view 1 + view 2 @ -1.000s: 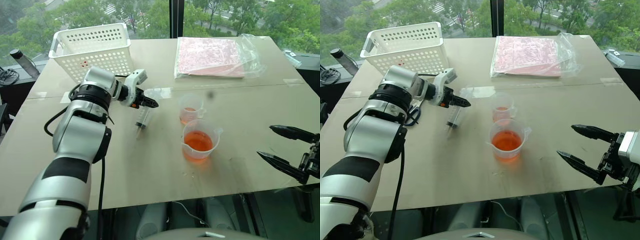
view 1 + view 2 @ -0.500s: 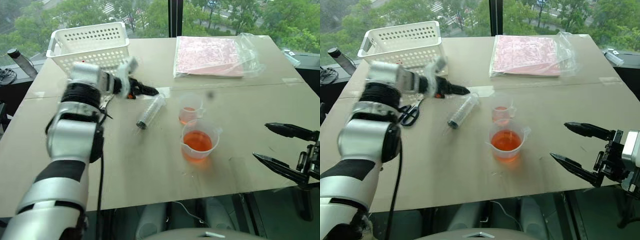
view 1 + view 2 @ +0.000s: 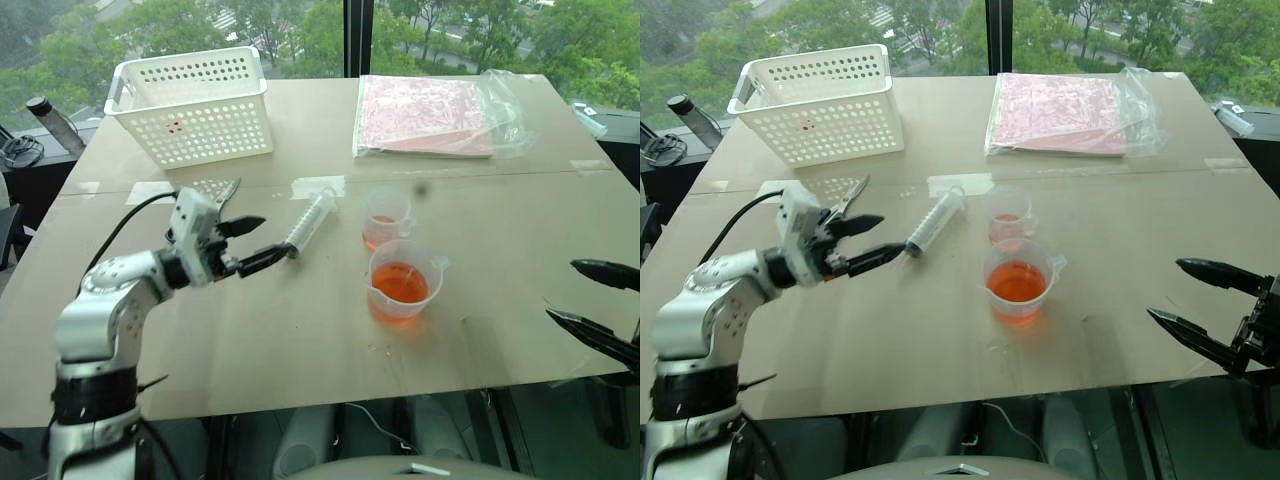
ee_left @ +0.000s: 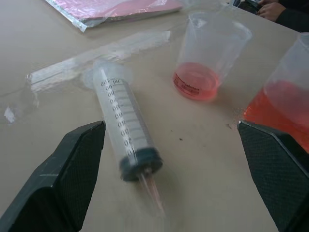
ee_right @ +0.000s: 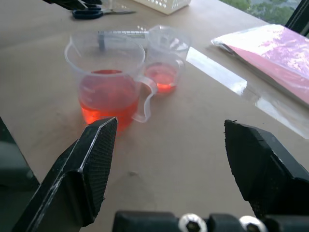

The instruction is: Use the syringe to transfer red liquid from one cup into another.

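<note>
Overhead and wrist views of a beige table (image 3: 300, 340) carrying the transfer set. The large clear plastic syringe with printed scale marks and a dark plunger tip (image 3: 308, 222) is lying flat near the table's middle, slanted, its flanged end pointing toward the far edge and its tip toward the left gripper (image 3: 250, 243). That gripper is hovering just beside the syringe tip with its two black fingers spread wide, holding nothing; the wrist view is showing the barrel lying between the open fingers but clear of both. To the right of the syringe, the smaller, narrower clear plastic cup with a small handle (image 3: 384, 217) is holding a shallow layer of translucent orange-red liquid (image 5: 108, 99), and the wider clear spouted beaker (image 3: 403, 283), nearer the front edge and just beside the small cup, is holding much more. The right gripper (image 3: 1205, 310) is waiting over the front right corner, fingers likewise spread and empty, well apart from both vessels.

Some liquid is already sitting in the small cup and the syringe is resting released, so the step in hand appears to be a pause between draws or the close of the transfer. Any further draw is calling for closing on the barrel, lifting it, and dipping its tip into the beaker.
</note>
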